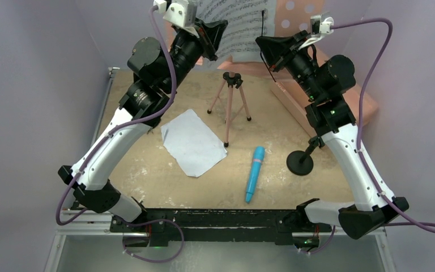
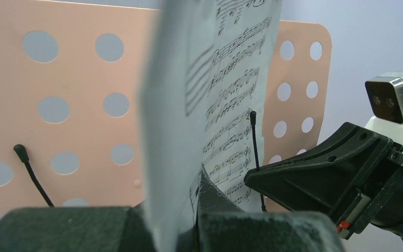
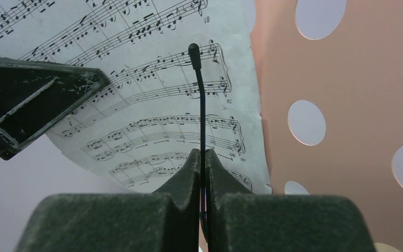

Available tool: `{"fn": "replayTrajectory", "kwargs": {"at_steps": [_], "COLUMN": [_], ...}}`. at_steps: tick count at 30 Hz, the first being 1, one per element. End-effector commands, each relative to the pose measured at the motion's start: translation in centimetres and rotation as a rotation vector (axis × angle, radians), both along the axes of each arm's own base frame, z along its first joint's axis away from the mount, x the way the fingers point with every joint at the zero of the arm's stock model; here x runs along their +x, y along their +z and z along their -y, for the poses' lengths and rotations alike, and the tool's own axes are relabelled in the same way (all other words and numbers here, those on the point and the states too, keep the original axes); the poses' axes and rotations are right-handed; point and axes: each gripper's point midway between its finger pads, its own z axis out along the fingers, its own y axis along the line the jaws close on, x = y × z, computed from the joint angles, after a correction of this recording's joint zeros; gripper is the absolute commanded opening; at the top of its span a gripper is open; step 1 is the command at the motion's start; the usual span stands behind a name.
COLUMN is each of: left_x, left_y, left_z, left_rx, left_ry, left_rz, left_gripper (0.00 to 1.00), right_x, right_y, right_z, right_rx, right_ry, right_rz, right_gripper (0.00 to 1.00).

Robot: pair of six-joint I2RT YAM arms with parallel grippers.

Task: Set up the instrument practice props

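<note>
A page [image 2: 231, 79] is clamped by the left hand [image 2: 187, 212], the stand wire [image 3: 201, 105] by the right hand [image 3: 202, 165]. The second page [image 1: 193, 141] and microphone [image 1: 255, 173] are not yet placed.

My counter [image 1: 147, 170] is a scuffed tan board. One white sheet-music page [image 1: 193, 143] lies flat left of centre. The pink tripod legs [image 1: 229, 105] stand at upper centre, one foot just beside the page's right corner. The blue toy microphone [image 1: 255, 173] lies lower right of centre, and the black round-base mic stand [image 1: 300, 163] stands near it, not touching. A pink box [image 1: 291, 102] lines the upper right edge.
</note>
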Motion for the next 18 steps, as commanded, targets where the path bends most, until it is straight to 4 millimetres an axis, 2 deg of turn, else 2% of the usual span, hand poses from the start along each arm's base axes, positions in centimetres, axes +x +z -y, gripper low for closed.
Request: {"fn": "replayTrajectory", "kwargs": {"at_steps": [1,18], "left_x": [-0.2,0.4], "left_y": [2.3,1.0], "left_z": [0.1,2.6], "left_rx": [-0.032,-0.004], "left_ry": [-0.016,-0.11], "left_rz": [0.096,0.076], "left_gripper": [0.0,0.0], "right_x": [-3.1,-3.3], "right_y": [3.8,4.6], "right_z": [0.6,0.6], "right_rx": [0.028,0.039], "right_ry": [0.028,0.037], "right_rz": [0.145,0.163], "right_gripper": [0.0,0.0]}}
